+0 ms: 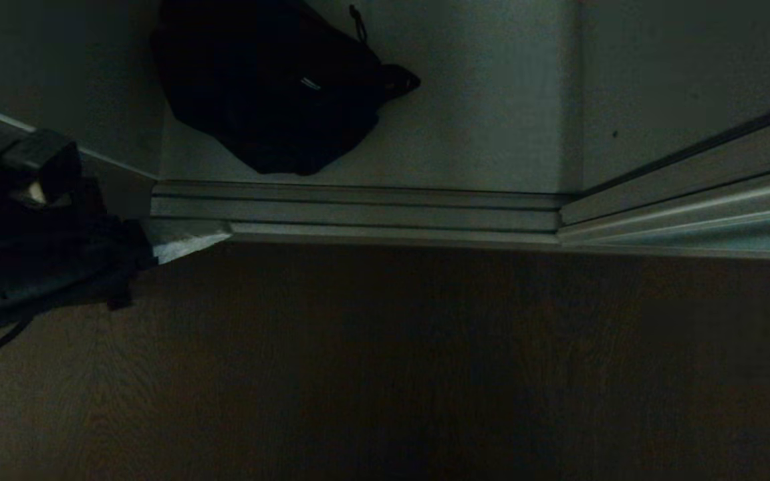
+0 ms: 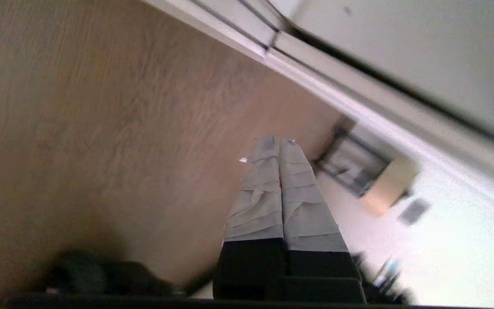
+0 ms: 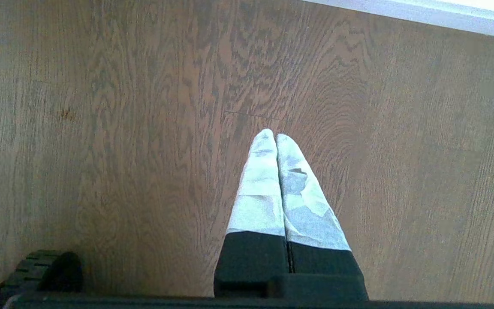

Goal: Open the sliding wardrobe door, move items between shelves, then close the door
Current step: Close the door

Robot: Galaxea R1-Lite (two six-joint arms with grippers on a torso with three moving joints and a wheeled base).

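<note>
Door slid aside; black shoulder bag (image 1: 271, 87) lying on bottom shelf (image 1: 478, 127). Left gripper (image 2: 278, 141) and right gripper (image 3: 271, 134) pinched together, empty, over floor (image 3: 101, 128). Closing apparently remaining.

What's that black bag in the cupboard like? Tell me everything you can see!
The black bag is soft, floppy fabric, slumped in a lump rather than standing up. A small pale label shows on its front, a thin cord with a little pull sticks up near its top, and a stubby tab pokes out to one side. It lies on the pale floor board of the wardrobe, back near the left inner wall, behind the door tracks. Its top runs out of view. Nothing holds it; no pincer is near it.
</note>
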